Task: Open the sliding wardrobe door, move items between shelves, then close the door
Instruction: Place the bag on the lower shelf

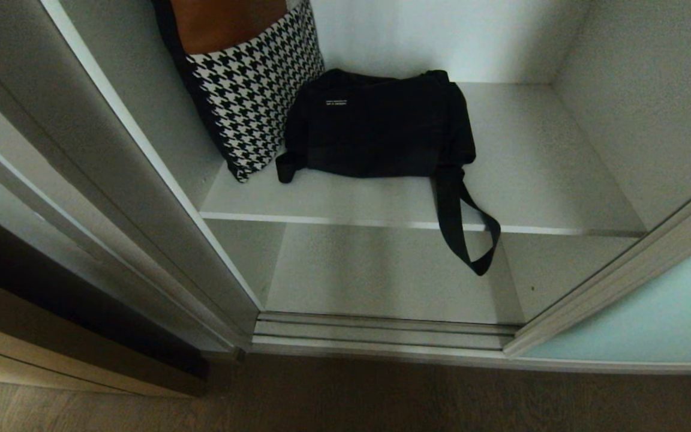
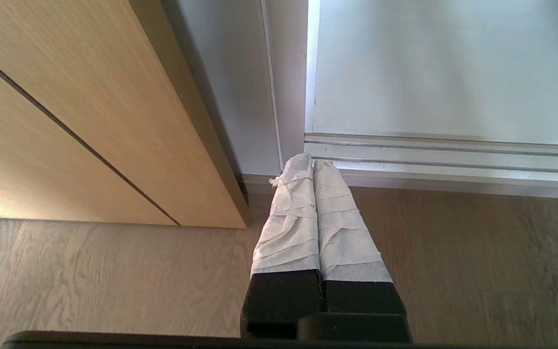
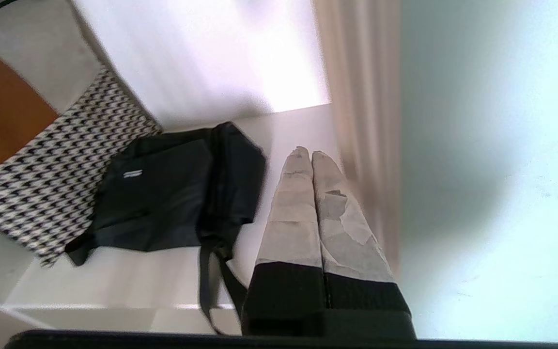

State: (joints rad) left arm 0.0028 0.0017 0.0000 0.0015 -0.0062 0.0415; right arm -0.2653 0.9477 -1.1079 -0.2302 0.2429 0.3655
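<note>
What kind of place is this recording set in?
Probably a home bedroom or hallway: a built-in wardrobe with a frosted sliding door, white shelves holding a black bag and houndstooth cushion, and wood flooring.

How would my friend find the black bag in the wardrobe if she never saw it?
Look inside the open wardrobe, on the upper shelf. The black bag lies flat there, touching a black-and-white houndstooth cushion leaning on the left wall. It is plain black, with a strap dangling over the shelf's front edge.
</note>
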